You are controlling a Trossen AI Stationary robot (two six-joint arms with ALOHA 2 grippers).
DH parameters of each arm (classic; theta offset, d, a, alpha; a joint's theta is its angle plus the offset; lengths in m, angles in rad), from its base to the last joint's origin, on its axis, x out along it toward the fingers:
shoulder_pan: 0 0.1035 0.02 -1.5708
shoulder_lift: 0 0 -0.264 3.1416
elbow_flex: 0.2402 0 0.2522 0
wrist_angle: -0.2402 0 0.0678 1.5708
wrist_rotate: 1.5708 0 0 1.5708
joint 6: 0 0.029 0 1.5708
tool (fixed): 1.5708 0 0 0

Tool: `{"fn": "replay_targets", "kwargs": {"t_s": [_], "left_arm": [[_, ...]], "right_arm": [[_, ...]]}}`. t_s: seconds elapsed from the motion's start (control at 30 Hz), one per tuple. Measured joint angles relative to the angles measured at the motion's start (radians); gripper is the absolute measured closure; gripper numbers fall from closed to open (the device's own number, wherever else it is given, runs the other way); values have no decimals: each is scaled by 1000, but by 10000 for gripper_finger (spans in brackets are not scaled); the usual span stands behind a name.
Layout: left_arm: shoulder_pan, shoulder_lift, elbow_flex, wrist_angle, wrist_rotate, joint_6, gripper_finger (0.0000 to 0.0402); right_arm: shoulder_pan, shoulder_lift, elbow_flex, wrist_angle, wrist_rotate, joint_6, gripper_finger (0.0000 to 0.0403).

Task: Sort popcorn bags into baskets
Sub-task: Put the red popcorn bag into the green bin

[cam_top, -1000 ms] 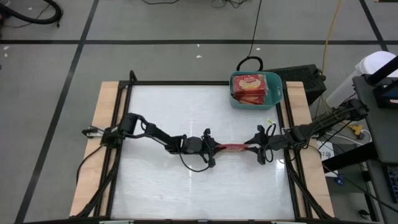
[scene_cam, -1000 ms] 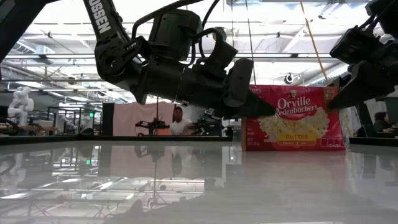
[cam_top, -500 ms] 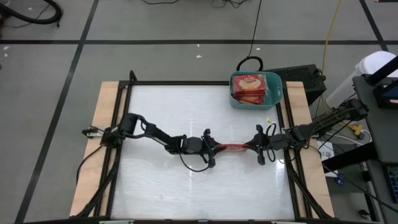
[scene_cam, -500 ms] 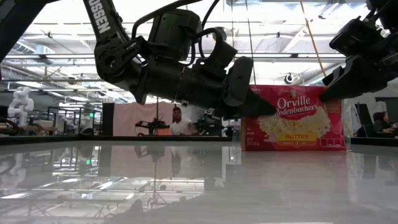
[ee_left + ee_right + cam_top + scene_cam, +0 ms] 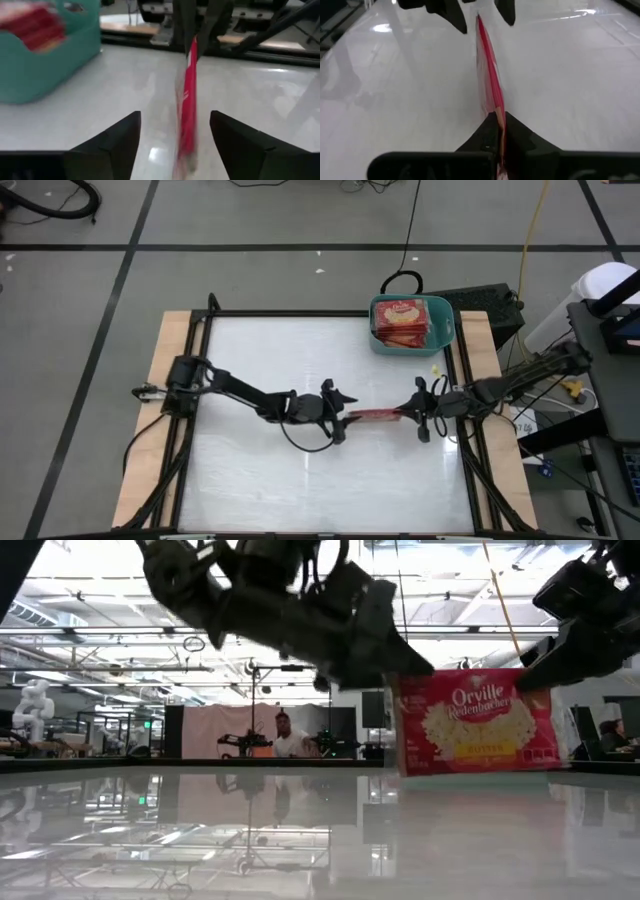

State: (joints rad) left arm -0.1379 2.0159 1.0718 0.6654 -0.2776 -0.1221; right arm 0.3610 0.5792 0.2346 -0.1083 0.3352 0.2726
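While you've got that flat red popcorn packet (image 5: 377, 416) standing on edge mid-table, here's where things sit. Your right gripper (image 5: 499, 131) is clamped on the packet's right end; the right wrist view shows its two dark fingers pinched together on the red edge. Your left gripper (image 5: 175, 135) has its fingers apart, one on each side of the packet's other end, and as far as I can tell they aren't touching it. So the right arm alone carries the bag now. From the low view the packet (image 5: 478, 733) looks a bit tilted, with its yellow popcorn picture facing the camera, and I can't tell whether its bottom edge rests on the glossy white tabletop (image 5: 300, 370) or sits just above it.

Progress-wise you look pretty far along. The teal-green plastic tub with rounded corners (image 5: 443, 330) sits at the far right corner of the table, and it already has a stack of red packets (image 5: 400, 320) in it. I can't count them from above. The only bag I can see outside the tub is the one being held.

What's left, by my guess: swing the right arm to the far side, get the packet over the tub and let go. The bag looks thin and floppy, so a one-end grip might let it sag or twist on the way.
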Motion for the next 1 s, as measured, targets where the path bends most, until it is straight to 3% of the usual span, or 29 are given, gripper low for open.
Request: {"fn": "replay_targets", "kwargs": {"t_s": [0.2, 0.5, 0.67, 1.0], "left_arm": [[2, -113, 1, -182, -96, -10, 152], [-16, -179, 1, -444, -145, -151, 191], [-39, -179, 0, -441, -161, -172, 211], [-83, -179, 0, -342, -163, -105, 233]], "right_arm": [[-29, -47, 74, -115, -1, 12, 403], [-85, -50, 385, -542, -26, 5, 403], [-155, -50, 564, -665, -21, -99, 403], [-399, 20, 887, -788, -31, -384, 403]]}}
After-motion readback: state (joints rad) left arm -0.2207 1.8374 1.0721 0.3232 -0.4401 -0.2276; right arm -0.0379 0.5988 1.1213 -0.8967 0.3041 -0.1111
